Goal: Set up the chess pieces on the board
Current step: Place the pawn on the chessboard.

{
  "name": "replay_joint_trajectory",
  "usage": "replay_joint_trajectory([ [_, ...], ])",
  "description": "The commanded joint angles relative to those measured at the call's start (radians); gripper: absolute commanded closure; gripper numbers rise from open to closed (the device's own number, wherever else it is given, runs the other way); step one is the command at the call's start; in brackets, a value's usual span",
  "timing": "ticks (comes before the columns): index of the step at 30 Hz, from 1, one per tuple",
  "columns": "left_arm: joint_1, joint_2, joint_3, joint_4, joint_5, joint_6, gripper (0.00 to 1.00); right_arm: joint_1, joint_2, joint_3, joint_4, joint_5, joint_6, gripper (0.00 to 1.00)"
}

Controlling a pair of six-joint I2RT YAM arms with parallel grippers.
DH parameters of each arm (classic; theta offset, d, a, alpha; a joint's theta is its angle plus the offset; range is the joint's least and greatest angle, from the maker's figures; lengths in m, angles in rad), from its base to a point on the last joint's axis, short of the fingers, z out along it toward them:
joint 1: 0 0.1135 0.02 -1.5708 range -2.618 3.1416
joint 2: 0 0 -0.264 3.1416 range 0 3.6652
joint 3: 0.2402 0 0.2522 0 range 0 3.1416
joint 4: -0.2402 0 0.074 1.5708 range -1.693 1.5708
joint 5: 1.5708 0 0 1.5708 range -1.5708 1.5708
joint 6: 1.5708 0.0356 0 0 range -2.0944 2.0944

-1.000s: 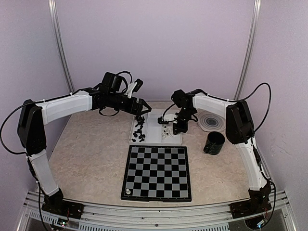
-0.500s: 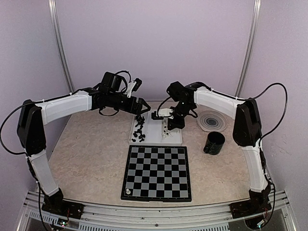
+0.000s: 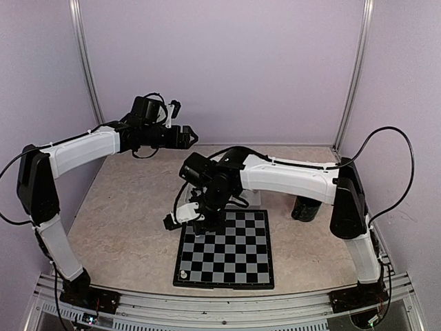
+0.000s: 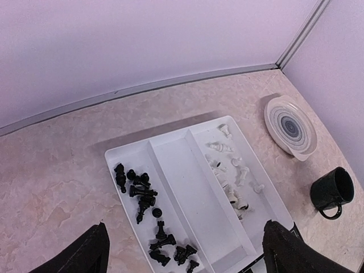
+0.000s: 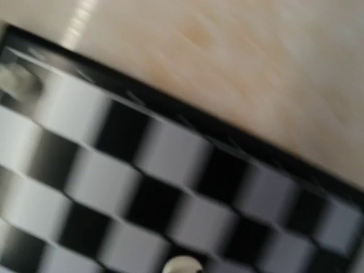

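The board (image 3: 224, 248) lies at the front centre with one white piece (image 3: 183, 274) on its near-left corner. My right gripper (image 3: 200, 224) hangs over the board's far-left corner. Its blurred wrist view shows the board (image 5: 170, 165) and, at the bottom edge, the round top of a white chess piece (image 5: 181, 265) that it holds. My left gripper (image 3: 187, 135) is raised high at the back left, open and empty (image 4: 185, 242). Below it the black pieces (image 4: 142, 196) and white pieces (image 4: 233, 170) lie in the white tray (image 4: 187, 176).
A striped plate (image 4: 290, 126) and a black mug (image 4: 333, 190) stand right of the tray. In the top view the right arm hides the tray and plate, and the mug (image 3: 305, 208) shows partly behind it. Walls close the back and sides.
My right arm swung from the tray's white-piece side across to the board's far-left corner. My left arm rose and drew back from the tray.
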Motion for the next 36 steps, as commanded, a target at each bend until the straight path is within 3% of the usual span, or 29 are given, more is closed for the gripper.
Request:
replay_joint_trajectory([
  [1,-0.001,-0.044,-0.002,0.011,-0.020,-0.017,0.07,0.072,0.036,-0.009,-0.003,-0.030,0.023,1.00],
  [36,0.007,-0.059,0.020,-0.020,-0.018,-0.022,0.07,0.178,0.162,0.048,0.049,-0.013,0.039,1.00],
])
